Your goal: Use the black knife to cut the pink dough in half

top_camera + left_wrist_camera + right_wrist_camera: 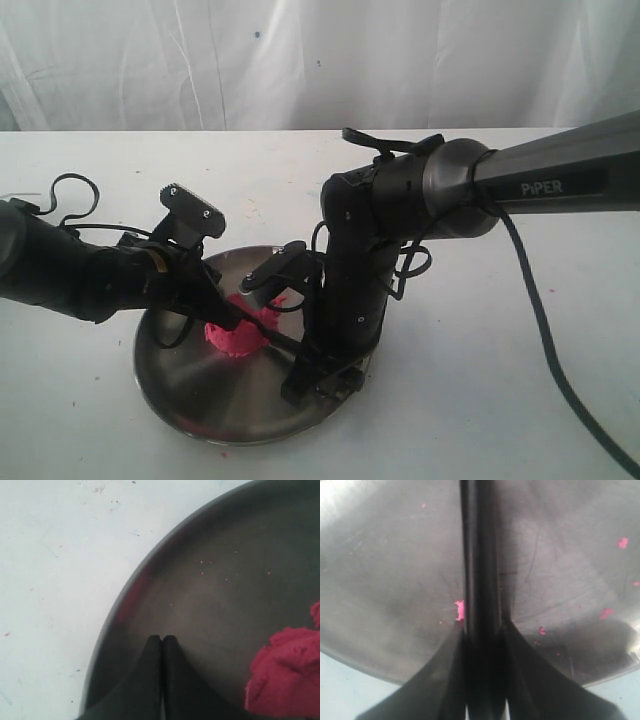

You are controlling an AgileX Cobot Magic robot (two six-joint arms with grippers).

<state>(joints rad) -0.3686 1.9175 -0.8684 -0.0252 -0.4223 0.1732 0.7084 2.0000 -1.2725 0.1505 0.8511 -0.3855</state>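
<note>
- Steel plate [200,395] sits on the white table [480,400], near-centre of the scene; a white curtain [300,60] hangs behind.
- Pink dough [238,335] lies about mid-plate as one lumpy, rough-topped mass. Can't tell whether it is split.
- Left gripper [162,639]: comes in from the left, low over the plate. Fingers are pressed together with nothing between them.
- In the left wrist view the left fingertips are over bare plate, with the dough off to one side and a gap showing.
- In the exterior view the same tips look right at the dough's left edge. Can't tell whether they touch.
- Right gripper [482,630]: comes in from the right, with the wrist pointing down over the near-right part of the plate. It is clamped on the black knife [481,580].
- The knife runs straight out between the right fingers across the plate. In the exterior view it is a thin dark line going left to the dough's near-right side.
- Blade meets the dough there; how deep it sits is hidden.
- Pink crumbs [622,542] are scattered on the plate around the knife. One bigger bit sits just beside the blade, close to the fingertips.
- A black cable [560,370] trails off the right arm across the table to the near right.
</note>
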